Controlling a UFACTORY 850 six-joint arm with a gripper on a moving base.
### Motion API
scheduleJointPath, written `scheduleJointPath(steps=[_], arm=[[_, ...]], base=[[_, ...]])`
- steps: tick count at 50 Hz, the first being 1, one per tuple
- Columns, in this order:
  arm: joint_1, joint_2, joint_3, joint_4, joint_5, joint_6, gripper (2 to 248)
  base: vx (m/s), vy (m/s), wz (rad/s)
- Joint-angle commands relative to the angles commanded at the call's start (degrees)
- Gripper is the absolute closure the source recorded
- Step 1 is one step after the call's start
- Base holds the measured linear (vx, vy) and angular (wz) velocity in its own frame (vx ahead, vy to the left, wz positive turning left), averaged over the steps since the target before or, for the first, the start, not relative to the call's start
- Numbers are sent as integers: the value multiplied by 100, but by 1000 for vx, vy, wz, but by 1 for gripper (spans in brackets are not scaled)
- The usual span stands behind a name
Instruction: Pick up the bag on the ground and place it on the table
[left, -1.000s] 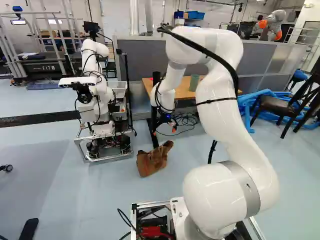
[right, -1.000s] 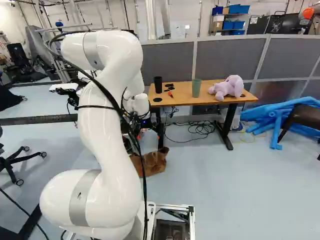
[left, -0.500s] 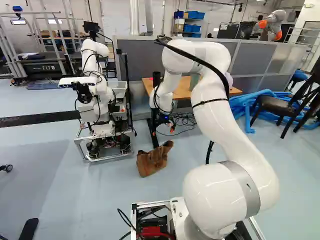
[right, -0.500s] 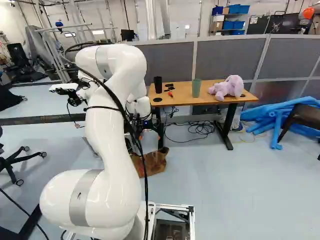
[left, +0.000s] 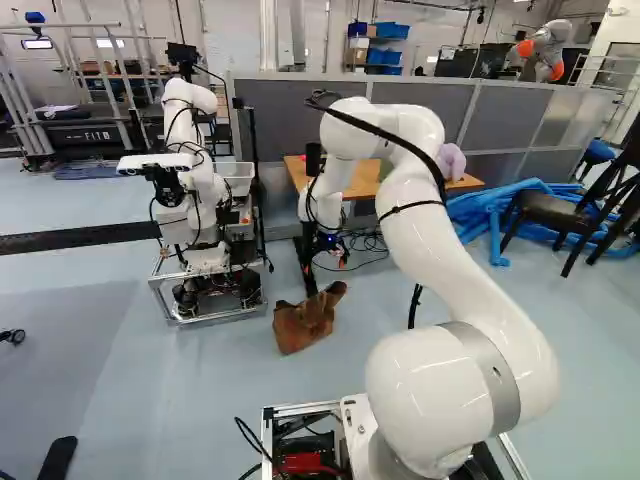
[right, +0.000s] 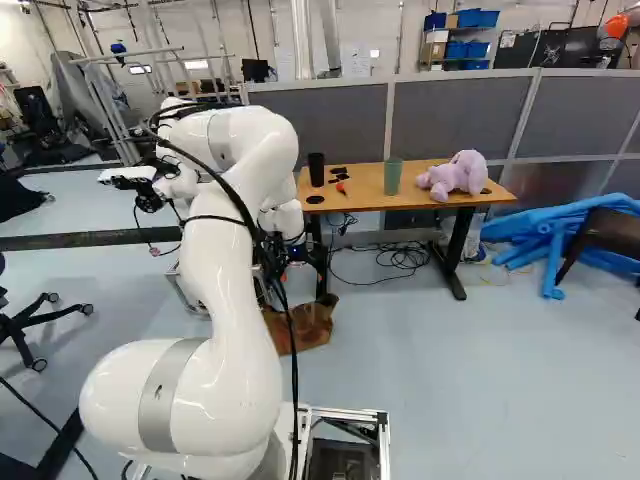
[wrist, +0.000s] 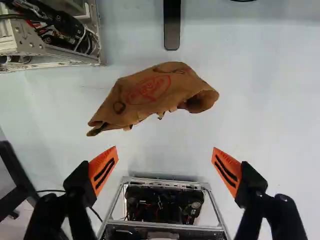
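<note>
My gripper (left: 326, 262) hangs above the floor near the table's left leg in the left base view, higher than the brown bag (left: 303, 326). Crumpled and lying on the floor, the bag (right: 316, 324) is partly hidden by my arm's cables in the right base view. In the wrist view the gripper (wrist: 165, 148) stands open with its orange pads wide apart and nothing between them; the bag (wrist: 150, 95) lies below, off to the table-leg side of the fingers. The wooden table (right: 365, 188) stands beyond the bag.
On the table are a green cup (right: 393, 176), a black cup (right: 316, 169) and a purple plush toy (right: 456, 176). Another robot (left: 195, 200) stands left of the bag. Cables (right: 400, 257) lie under the table; blue tubes (right: 555, 235) and chairs stand to its right.
My arm's upper bend has come down, shifting left in the left base view and slightly right in the right one. The gripper has moved only a little. The base and bag have stayed put.
</note>
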Motion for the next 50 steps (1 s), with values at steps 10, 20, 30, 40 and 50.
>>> scheduleJointPath(steps=[10, 20, 30, 40, 50], arm=[[3, -266, -269, 0, 0, 0, 3], [22, -520, -522, 0, 0, 0, 3], [56, -749, -724, 0, 0, 0, 3], [75, -961, -891, 0, 0, 0, 3], [77, -1168, -1051, 0, 0, 0, 3]], base=[[0, 0, 0], [0, 0, 0], [0, 0, 0], [0, 0, 0], [0, 0, 0]])
